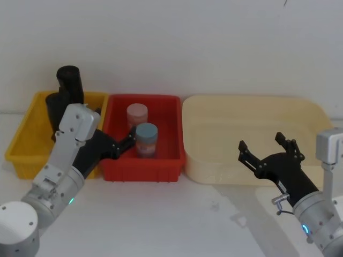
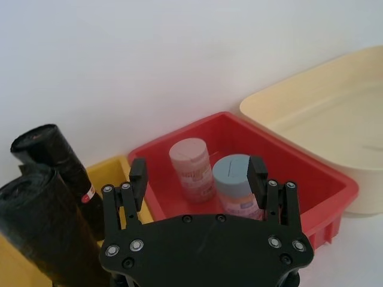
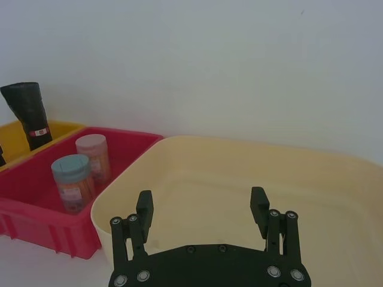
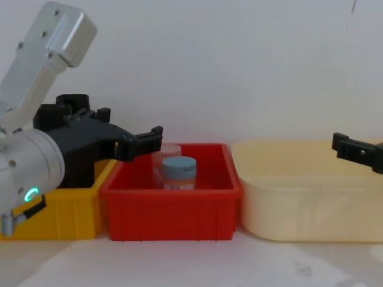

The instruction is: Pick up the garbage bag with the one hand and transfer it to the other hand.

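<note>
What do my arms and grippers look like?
Both are silver-grey with long black two-finger grippers. The left gripper joins an arm with a green glowing ring; the right gripper has a thin cable and a blue ring.

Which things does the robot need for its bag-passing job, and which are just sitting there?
Needed: plain black garbage bag roll; left claw, open; right claw, open.
Just lying about: labelled black roll; yellow bin; red bin; pink-lidded jar; blue-lidded jar; cream tub.
</note>
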Controlling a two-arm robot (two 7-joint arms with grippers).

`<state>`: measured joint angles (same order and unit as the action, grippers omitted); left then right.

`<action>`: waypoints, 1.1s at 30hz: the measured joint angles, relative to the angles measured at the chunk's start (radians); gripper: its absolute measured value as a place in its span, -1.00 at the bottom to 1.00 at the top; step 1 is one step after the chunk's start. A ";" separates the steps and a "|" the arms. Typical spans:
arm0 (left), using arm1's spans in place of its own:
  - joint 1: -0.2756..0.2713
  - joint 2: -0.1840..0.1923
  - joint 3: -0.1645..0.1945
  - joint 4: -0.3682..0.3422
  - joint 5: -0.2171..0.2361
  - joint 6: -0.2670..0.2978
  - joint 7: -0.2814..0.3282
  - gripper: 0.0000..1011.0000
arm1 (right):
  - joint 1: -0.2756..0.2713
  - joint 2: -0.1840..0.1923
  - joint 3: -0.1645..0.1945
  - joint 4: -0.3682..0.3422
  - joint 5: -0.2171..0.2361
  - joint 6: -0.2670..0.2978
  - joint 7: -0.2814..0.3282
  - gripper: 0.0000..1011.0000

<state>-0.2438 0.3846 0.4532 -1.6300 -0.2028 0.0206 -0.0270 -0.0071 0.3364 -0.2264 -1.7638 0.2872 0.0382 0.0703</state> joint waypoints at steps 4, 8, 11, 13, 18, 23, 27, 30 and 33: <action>-0.006 0.014 -0.004 -0.027 -0.012 0.020 -0.030 0.98 | 0.022 0.000 -0.003 0.008 0.007 0.020 0.021 0.98; -0.009 0.035 -0.012 -0.074 -0.024 0.050 -0.055 0.98 | 0.046 0.003 -0.007 0.015 0.017 0.043 0.043 0.98; -0.011 0.052 -0.020 -0.109 -0.032 0.075 -0.071 0.98 | 0.077 0.008 -0.011 0.022 0.029 0.071 0.069 0.98; -0.012 0.066 -0.028 -0.141 -0.039 0.101 -0.085 0.98 | 0.102 0.011 -0.014 0.027 0.041 0.098 0.093 0.98; -0.005 0.095 -0.055 -0.211 -0.056 0.162 -0.101 0.98 | 0.171 0.018 -0.028 0.045 0.069 0.160 0.145 0.98; 0.011 0.110 -0.082 -0.262 -0.067 0.205 -0.098 0.98 | 0.227 0.018 -0.043 0.064 0.087 0.204 0.180 0.98; 0.034 0.119 -0.115 -0.294 -0.080 0.233 -0.087 0.98 | 0.272 0.013 -0.057 0.084 0.099 0.236 0.202 0.98; 0.058 0.126 -0.151 -0.310 -0.098 0.255 -0.078 0.98 | 0.305 0.007 -0.071 0.102 0.103 0.254 0.213 0.98; 0.079 0.131 -0.186 -0.313 -0.118 0.267 -0.075 0.98 | 0.326 0.001 -0.080 0.115 0.105 0.263 0.218 0.98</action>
<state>-0.1644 0.5155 0.2669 -1.9428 -0.3212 0.2874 -0.1017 0.3188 0.3378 -0.3065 -1.6486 0.3925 0.3015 0.2886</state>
